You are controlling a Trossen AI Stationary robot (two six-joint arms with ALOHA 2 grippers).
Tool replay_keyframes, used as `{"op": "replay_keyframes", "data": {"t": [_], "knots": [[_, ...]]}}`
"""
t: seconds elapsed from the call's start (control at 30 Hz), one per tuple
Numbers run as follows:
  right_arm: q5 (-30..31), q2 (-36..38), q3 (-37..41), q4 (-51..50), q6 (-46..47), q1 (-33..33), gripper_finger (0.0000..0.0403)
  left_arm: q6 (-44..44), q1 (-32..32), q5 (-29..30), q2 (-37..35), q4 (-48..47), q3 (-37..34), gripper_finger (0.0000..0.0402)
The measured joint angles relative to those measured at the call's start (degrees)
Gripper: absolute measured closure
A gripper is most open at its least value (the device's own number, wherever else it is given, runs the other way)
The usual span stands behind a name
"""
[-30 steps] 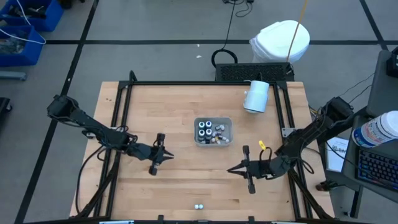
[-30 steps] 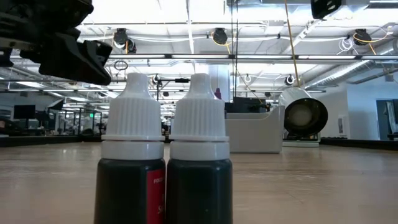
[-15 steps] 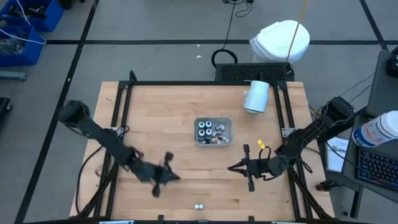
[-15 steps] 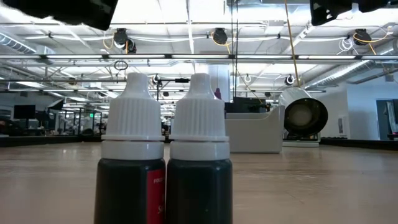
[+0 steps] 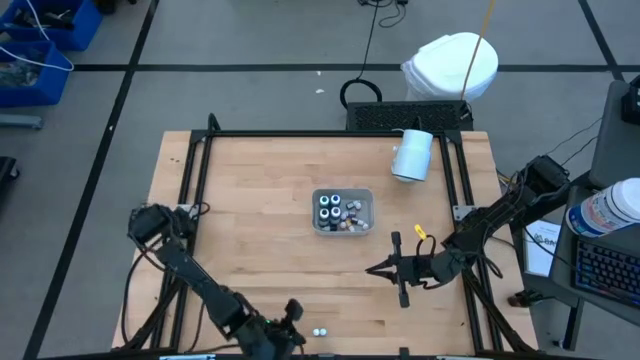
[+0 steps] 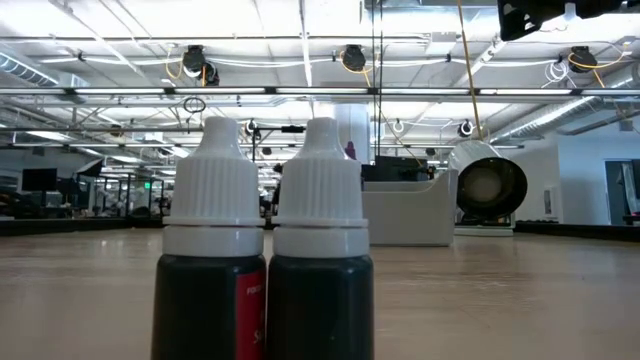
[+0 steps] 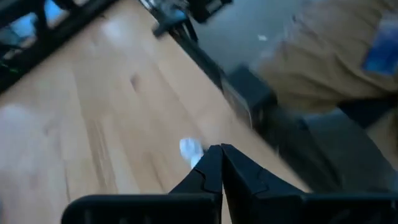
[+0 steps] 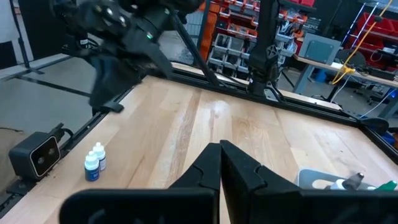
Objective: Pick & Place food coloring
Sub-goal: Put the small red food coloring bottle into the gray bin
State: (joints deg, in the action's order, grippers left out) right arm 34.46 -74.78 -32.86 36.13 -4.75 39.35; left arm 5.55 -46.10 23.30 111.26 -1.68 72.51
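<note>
- The left gripper [image 5: 296, 322], fingers pressed together and holding nothing, is hovering just beside two food coloring bottles [image 5: 319, 331] at the table's [image 5: 260, 190] front edge.
- The right gripper [image 5: 378, 270], fingers together too, is waiting right of the tray [image 5: 343, 228].

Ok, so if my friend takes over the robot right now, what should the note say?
Left gripper: shut, empty, at the front edge of the table, beside the two loose bottles.
Right gripper: shut, empty, waiting right of centre.
Done: some food coloring bottles sit in the grey tray.
Left: the two loose bottles stand upright, not held; they probably go into the tray next.
</note>
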Motion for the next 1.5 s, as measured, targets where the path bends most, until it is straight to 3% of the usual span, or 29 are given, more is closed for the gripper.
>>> {"op": "replay_keyframes", "data": {"t": [0.2,0.47,0.77,1.5], "knots": [[0.0,0.0,0.0,-0.7,1.0,0.1,0.0403,-10.5,-0.2,7.3,2.6,1.4,6.5,0.0353],[-0.2,0.0,0.0,-5.6,2.1,1.9,0.0403,-19.5,0.3,5.3,5.5,0.1,9.0,0.0265],[-0.2,0.0,0.0,-7.7,1.4,2.5,0.0403,-23.5,2.4,2.3,6.0,0.0,6.7,0.0172],[-0.2,0.0,0.0,-8.6,2.0,2.5,0.0403,-29.4,3.0,2.2,6.4,1.8,1.4,0.0158]]}}
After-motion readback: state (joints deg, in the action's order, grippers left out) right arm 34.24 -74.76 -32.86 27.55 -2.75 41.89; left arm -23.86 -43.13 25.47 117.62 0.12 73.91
